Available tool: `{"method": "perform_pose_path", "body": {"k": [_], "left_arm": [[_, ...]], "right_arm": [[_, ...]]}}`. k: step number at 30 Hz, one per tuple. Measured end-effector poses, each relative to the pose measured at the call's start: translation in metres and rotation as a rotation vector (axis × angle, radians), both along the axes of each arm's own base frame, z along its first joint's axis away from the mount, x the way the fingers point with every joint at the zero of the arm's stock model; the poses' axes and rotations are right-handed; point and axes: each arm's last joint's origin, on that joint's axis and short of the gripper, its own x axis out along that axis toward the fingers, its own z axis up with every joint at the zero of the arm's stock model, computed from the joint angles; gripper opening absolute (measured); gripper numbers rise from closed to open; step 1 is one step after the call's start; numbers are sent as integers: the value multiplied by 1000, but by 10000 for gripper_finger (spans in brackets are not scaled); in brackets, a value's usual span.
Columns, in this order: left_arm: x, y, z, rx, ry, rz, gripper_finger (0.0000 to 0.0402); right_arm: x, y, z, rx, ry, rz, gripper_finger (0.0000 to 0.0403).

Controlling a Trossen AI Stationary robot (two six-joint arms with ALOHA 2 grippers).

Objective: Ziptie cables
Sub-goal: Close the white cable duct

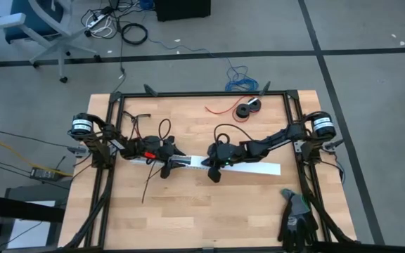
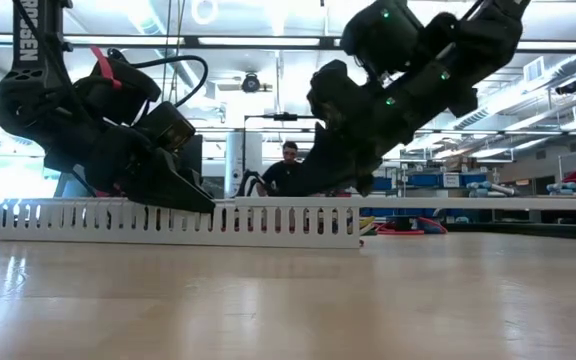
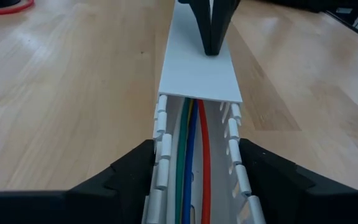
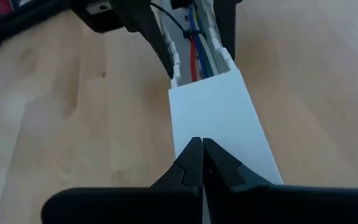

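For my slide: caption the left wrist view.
Left pincer straddles white slotted duct holding coloured cables.

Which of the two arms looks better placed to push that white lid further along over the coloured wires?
Probably the right. Its shut tool already rests on the white lid, pointing toward the uncovered cables. The left tool straddles the slotted white channel, seemingly steadying it.

Grey floor (image 1: 371, 28) with an office chair (image 1: 41, 28); ceiling strip lights (image 2: 258, 42) over a seated person (image 2: 288, 165).
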Motion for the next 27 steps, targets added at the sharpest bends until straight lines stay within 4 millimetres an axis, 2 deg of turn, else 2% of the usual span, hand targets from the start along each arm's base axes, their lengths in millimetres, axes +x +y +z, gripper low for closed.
{"method": "perform_pose_path", "body": {"k": [15,24,27], "left_arm": [[8,1,4,6,-18,10,233],[22,2,8,-2,7,13,233],[25,3,10,-5,20,10,237]], "right_arm": [[-1,1,8,-50,-35,35,0],[-9,8,32,-126,-70,45,0],[-10,9,34,-137,-65,53,0]]}}
